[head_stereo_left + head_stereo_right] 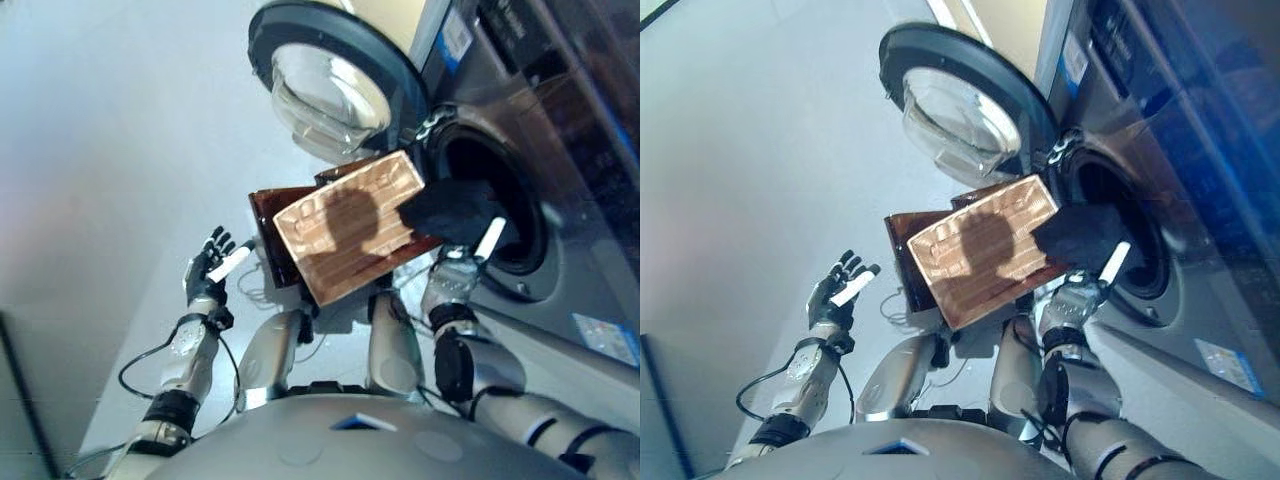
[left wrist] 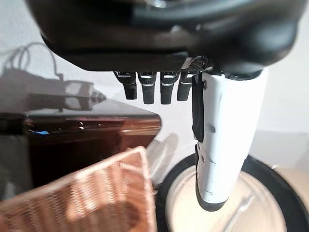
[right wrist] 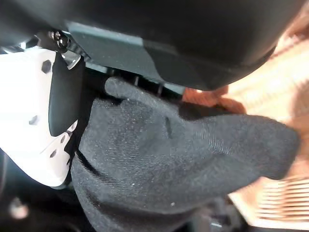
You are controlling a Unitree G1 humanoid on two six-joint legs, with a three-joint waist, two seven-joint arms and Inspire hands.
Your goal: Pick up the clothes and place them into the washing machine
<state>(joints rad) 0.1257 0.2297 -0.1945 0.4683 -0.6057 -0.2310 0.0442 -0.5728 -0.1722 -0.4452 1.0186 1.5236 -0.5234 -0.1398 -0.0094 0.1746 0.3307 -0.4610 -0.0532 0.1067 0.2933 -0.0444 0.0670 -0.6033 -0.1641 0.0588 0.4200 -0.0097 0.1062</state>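
My right hand [image 1: 470,262] is shut on a black garment [image 1: 455,212] and holds it at the mouth of the washing machine's drum [image 1: 490,195], just past the basket's near edge. In the right wrist view the black cloth [image 3: 178,164] fills the grip beside the white-covered thumb [image 3: 29,111]. The shallow wicker basket [image 1: 345,235] rests on the low dark brown box [image 1: 268,235] beside the machine; I see no clothes in it. My left hand [image 1: 210,268] is open and empty, raised over the floor left of the box; its straight fingers [image 2: 149,87] show in the left wrist view.
The machine's round door [image 1: 335,85] stands swung open to the left above the basket. The grey machine front [image 1: 560,150] runs along the right. Bare light floor [image 1: 100,150] lies to the left.
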